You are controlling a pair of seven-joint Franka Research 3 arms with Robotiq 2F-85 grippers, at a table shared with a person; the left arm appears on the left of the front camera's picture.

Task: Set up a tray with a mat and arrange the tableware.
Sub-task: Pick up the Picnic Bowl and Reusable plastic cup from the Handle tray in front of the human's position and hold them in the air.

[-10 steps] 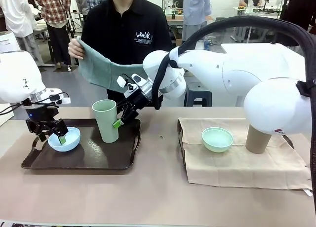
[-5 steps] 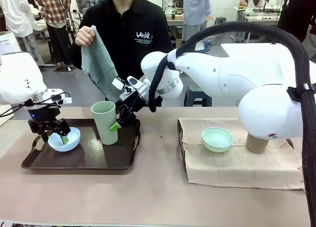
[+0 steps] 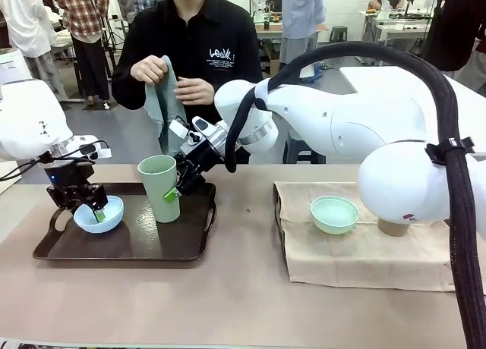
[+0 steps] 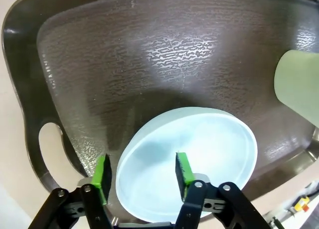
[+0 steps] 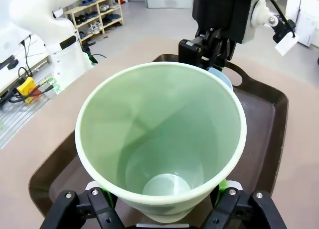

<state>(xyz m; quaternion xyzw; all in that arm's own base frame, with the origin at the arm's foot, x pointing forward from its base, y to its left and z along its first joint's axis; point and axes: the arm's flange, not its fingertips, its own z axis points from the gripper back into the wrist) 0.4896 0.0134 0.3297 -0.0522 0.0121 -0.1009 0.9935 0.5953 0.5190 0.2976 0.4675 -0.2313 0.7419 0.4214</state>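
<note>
On the dark tray (image 3: 129, 246), the left tool (image 4: 143, 170) sits open over the rim of the pale blue bowl (image 4: 209, 154) at the tray's left end (its pads (image 4: 103, 171) are not squeezing yet). Nearer the tray's right end, the right tool (image 5: 163, 189) grips the light green cup (image 5: 159, 124).

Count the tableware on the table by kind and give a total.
Bowls: 2 (blue bowl, mint bowl)
Cups: 2 (green cup, brown cup)
Total: 4
</note>
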